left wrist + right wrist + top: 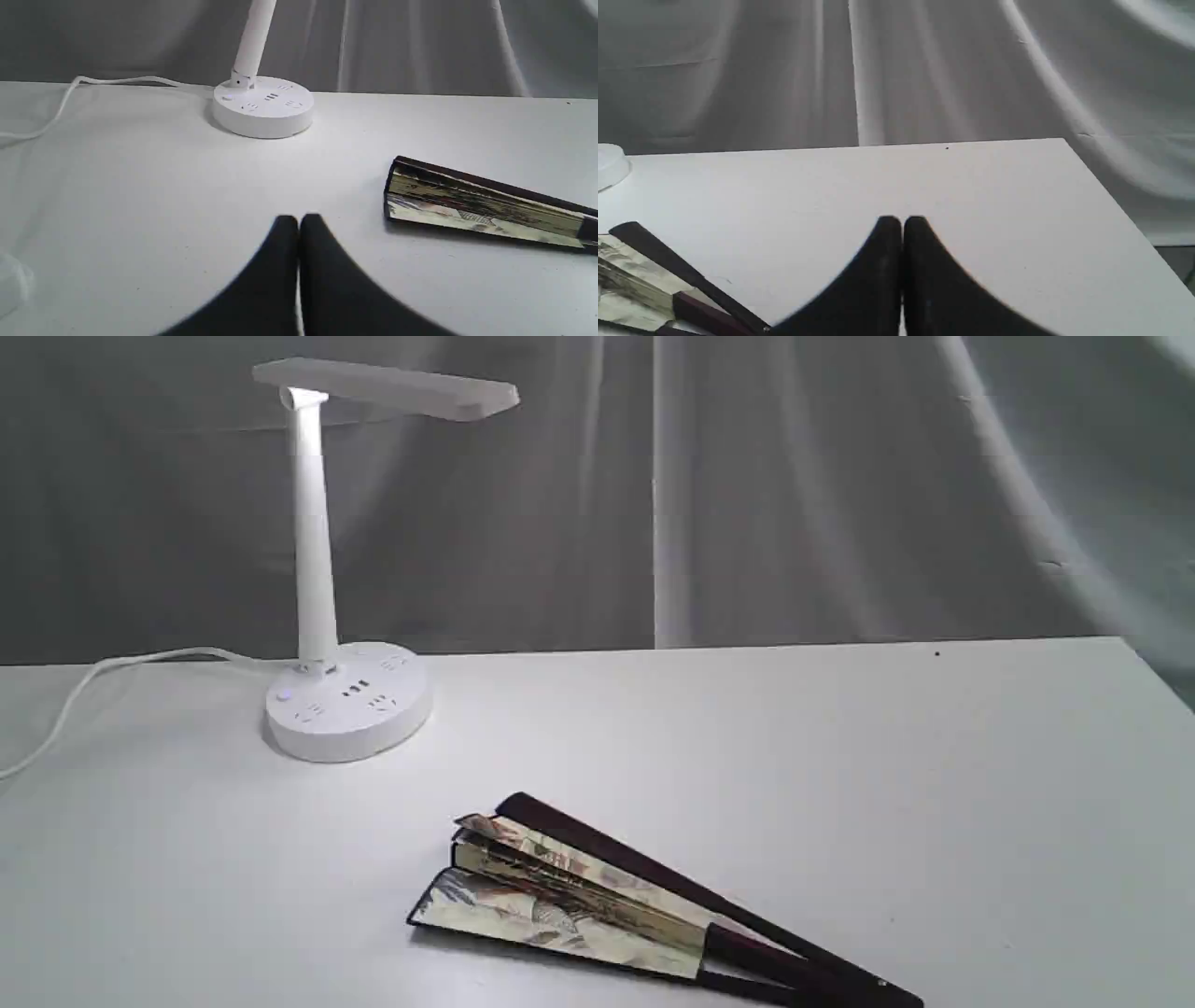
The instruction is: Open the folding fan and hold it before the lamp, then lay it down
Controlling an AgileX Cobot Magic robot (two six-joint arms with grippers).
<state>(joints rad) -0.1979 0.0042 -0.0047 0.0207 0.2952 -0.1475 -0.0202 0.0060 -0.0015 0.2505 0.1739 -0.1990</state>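
Observation:
The folding fan (597,896) lies partly spread on the white table near the front edge, its painted cream leaf pointing left and its maroon guards running to the pivot at the lower right. It also shows in the left wrist view as fan (486,205) and in the right wrist view as fan (649,280). The white lamp (327,569) stands upright at the back left, its round base (262,106) bearing sockets. My left gripper (299,221) is shut and empty, hovering apart from the fan. My right gripper (902,223) is shut too, holding nothing. Neither arm shows in the exterior view.
The lamp's white cord (84,686) trails off the table's left side. A grey draped cloth (794,485) hangs behind the table. The table's right edge (1111,196) slants away near my right gripper.

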